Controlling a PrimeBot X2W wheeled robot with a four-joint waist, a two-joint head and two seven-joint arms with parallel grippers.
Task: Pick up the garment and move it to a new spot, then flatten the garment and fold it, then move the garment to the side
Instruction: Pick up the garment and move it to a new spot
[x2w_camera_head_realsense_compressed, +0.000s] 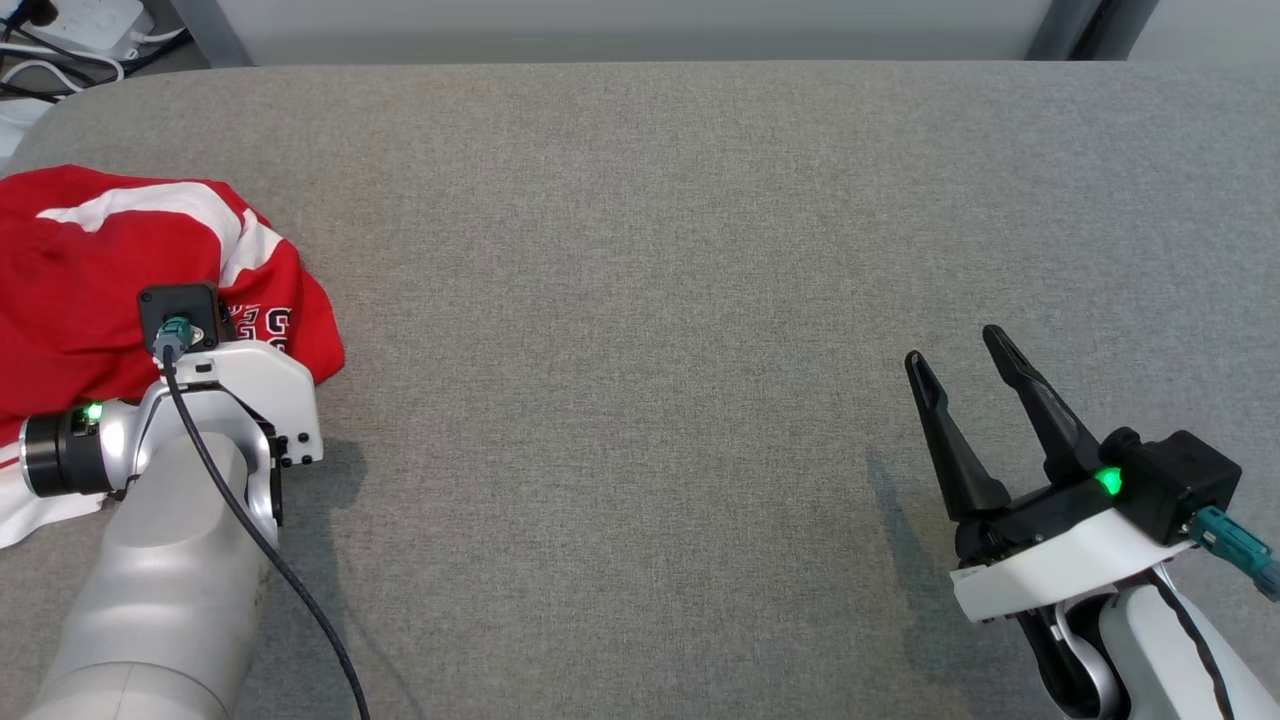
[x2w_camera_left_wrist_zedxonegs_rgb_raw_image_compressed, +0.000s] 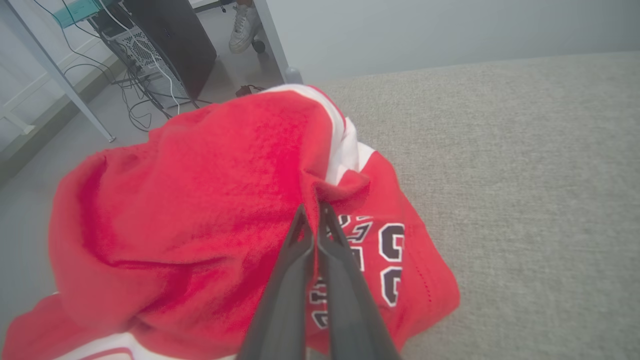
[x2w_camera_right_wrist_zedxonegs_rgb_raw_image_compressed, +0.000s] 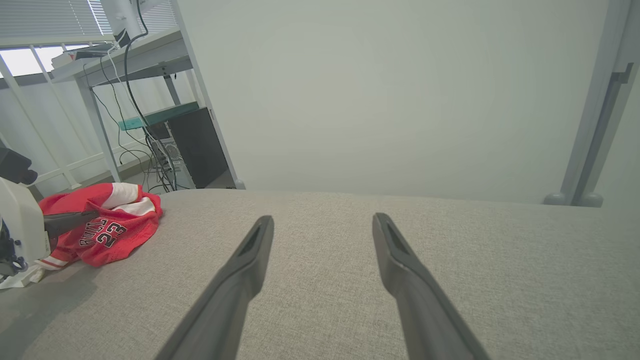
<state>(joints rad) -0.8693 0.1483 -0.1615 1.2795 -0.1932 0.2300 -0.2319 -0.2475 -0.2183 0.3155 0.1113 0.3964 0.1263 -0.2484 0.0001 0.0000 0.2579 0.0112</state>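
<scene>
The left claw (x2w_camera_left_wrist_zedxonegs_rgb_raw_image_compressed: 312, 212) is seen closed tight, its fingertips pinched on a raised fold of the red garment (x2w_camera_left_wrist_zedxonegs_rgb_raw_image_compressed: 200, 190). The garment, marked with white stripes and black-and-white numerals, is bunched in a heap at the left edge of the grey surface (x2w_camera_head_realsense_compressed: 640, 300). The right claw (x2w_camera_head_realsense_compressed: 955, 350) is held wide open and empty toward the surface's near right corner, well apart from the garment.

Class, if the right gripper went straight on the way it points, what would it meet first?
Probably nothing nearby: the right gripper points across the bare grey surface toward the pale wall; depth unclear.
</scene>
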